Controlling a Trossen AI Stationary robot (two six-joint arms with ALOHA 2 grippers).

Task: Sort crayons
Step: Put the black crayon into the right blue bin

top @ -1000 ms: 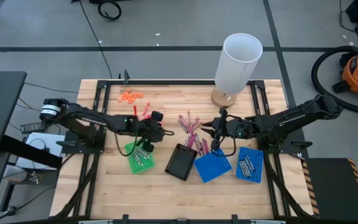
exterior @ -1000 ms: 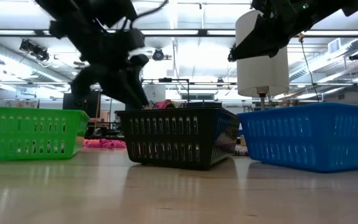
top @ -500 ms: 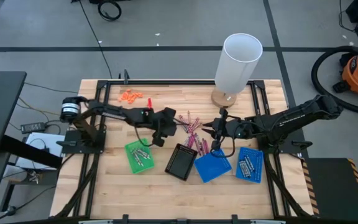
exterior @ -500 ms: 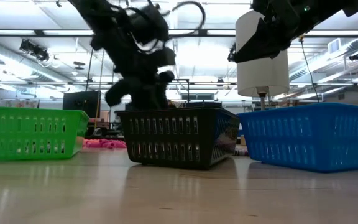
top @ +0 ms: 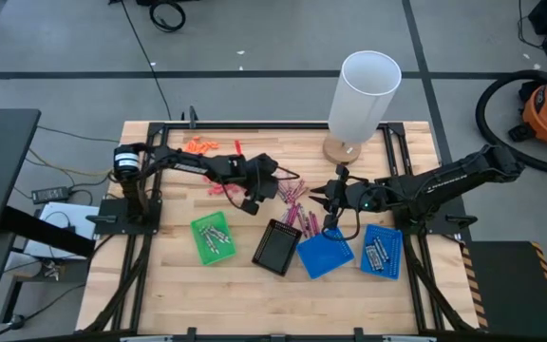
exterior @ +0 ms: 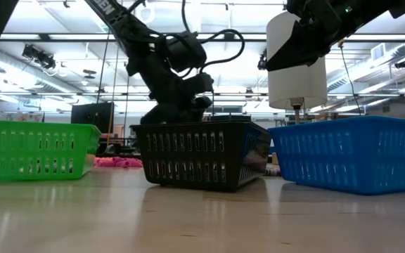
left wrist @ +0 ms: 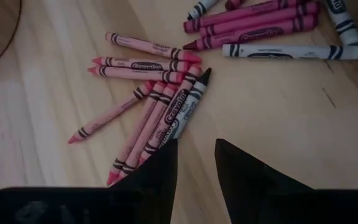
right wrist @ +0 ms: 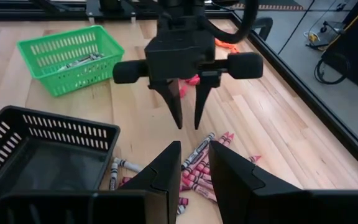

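Here the left gripper [top: 254, 186], jaws slightly apart and empty, hangs over the loose pink and grey wax crayons [left wrist: 157, 99] on the wooden table [top: 254, 285], the nearest ones' long axes running toward one o'clock from it.

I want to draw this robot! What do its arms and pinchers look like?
Both arms are thin, black and jointed, with looping black cables. The left gripper has two pointed black fingers under a boxy head with a bar sticking out both sides. The right gripper has wide, wedge-shaped black fingers.

Even bright overhead light, glaring ceiling lamps [exterior: 209, 70] behind backlit dark arms, soft shadows, near tabletop [exterior: 202, 218] blurred
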